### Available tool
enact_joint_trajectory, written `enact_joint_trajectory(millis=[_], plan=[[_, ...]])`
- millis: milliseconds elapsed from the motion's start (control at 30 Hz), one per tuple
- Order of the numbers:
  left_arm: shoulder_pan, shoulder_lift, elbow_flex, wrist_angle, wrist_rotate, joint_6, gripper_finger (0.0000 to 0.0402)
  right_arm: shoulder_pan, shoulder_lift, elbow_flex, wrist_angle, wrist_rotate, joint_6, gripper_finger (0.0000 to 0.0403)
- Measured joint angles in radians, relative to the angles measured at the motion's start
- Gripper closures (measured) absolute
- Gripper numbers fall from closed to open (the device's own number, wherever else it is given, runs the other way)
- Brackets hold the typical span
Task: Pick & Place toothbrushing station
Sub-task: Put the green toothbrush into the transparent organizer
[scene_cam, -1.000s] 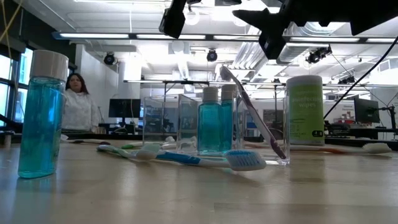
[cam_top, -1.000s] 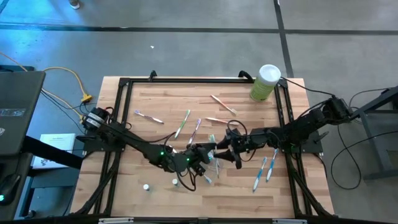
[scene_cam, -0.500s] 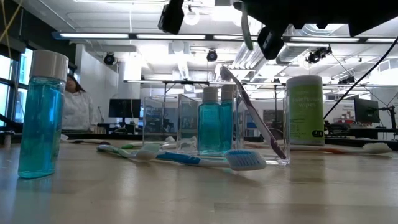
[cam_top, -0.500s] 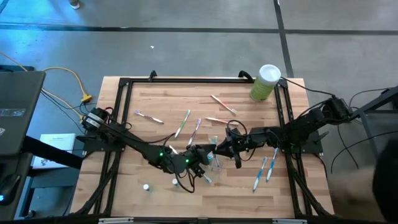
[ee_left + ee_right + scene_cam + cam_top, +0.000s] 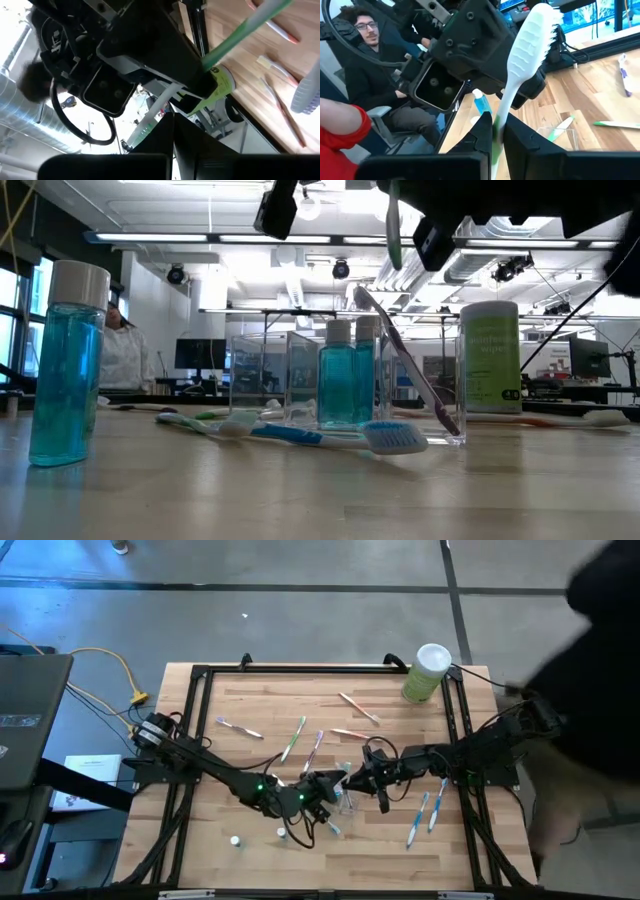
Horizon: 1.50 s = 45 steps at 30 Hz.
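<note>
1. While both arms meet near the middle of the wooden tabletop (image 5: pixel 250 705), the clear plastic cup (image 5: pixel 345 385) stands there between them, square-sided and see-through, with two small teal bottles (image 5: pixel 337 380) with white caps inside it and a slim toothbrush (image 5: pixel 405 360) leaning in it at a slant.
2. A further teal bottle (image 5: pixel 66 365) with a white cap stands alone on the tabletop, close to the low camera and well apart from the cup.
3. The right gripper (image 5: pixel 496 135) has its jaws pinching a white-headed toothbrush with a green handle (image 5: pixel 520 65), held upright above the cup; its bristles face sideways.
4. The left gripper (image 5: pixel 322 790) sits just beside the cup with its jaws pressed together; the pictures do not show anything held in them.
5. A blue-and-white toothbrush (image 5: pixel 330 437) lies flat in front of the cup, its bristled head toward the low camera.
6. More slim toothbrushes lie scattered on the planks: two blue ones (image 5: pixel 425 812) side by side near the right arm, a green one (image 5: pixel 292 738) and a tan one (image 5: pixel 358 707) farther back.
7. A tall pale-green canister (image 5: pixel 489 358) with a white lid stands at the far right corner; its label carries dark print too small to read.
8. A person (image 5: pixel 375 75) sits beyond the tabletop.
</note>
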<state>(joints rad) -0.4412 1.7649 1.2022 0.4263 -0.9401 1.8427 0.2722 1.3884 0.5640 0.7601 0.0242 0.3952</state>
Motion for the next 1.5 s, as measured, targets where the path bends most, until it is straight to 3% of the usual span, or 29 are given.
enact_joint_trajectory(millis=[167,367,533,667,767,967,1100,1300,1500], plan=[[-0.008,0.0,0.0,0.037,-0.063,-0.085,0.0399,0.0,0.0,0.0,-0.001,0.0,-0.012,0.0386],[-0.061,-0.007,0.0,0.234,-0.133,-0.173,0.0399,0.004,-0.002,0.0,-0.002,0.001,-0.039,0.0386],[-0.086,-0.066,0.0,0.253,-0.187,-0.349,0.0399,0.01,-0.027,0.0,-0.002,0.004,-0.086,0.0386],[-0.072,-0.127,0.0,0.251,-0.321,-0.537,0.0399,0.032,-0.029,0.0,-0.007,0.005,-0.133,0.0386],[-0.046,-0.183,-0.013,0.196,-0.41,-0.628,0.0399,0.061,-0.029,0.0,-0.043,0.07,-0.186,0.0386],[0.027,-0.302,-0.083,-0.03,-0.424,-0.847,0.0399,0.129,-0.085,0.001,-0.177,0.287,-0.204,0.0386],[0.078,-0.408,-0.154,-0.292,-0.272,-1.126,0.0399,0.173,-0.128,0.001,-0.209,0.377,-0.217,0.0386],[0.201,-0.588,-0.181,-0.71,0.261,-1.655,0.0399,0.188,-0.118,0.001,-0.241,0.453,-0.194,0.0386],[0.313,-0.69,-0.239,-0.798,0.479,-1.831,0.0399,0.185,-0.042,0.001,-0.17,0.474,-0.184,0.0386]])
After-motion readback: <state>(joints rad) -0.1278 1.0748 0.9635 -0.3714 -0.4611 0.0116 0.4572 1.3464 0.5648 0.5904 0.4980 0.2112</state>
